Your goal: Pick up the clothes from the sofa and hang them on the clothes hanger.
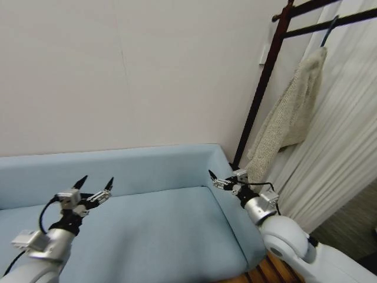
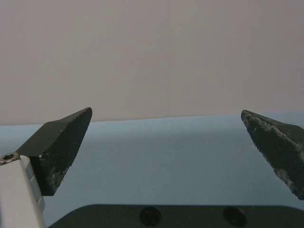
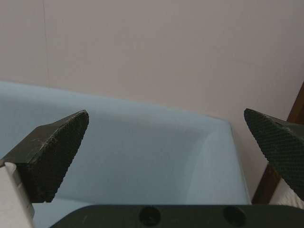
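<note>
The left gripper (image 1: 95,186) hangs over the seat of the light blue sofa (image 1: 165,227), on the robot's left. Its two black fingers are spread wide with nothing between them. The right gripper (image 1: 223,178) is up by the sofa's right arm. Its fingers are spread wide too, and hold nothing. A beige knit sweater (image 1: 291,115) hangs from the dark brown clothes rack (image 1: 264,79) just past that end of the sofa. The right gripper is near the sweater's bottom edge. A white curtain (image 1: 347,141) hangs behind the rack.
</note>
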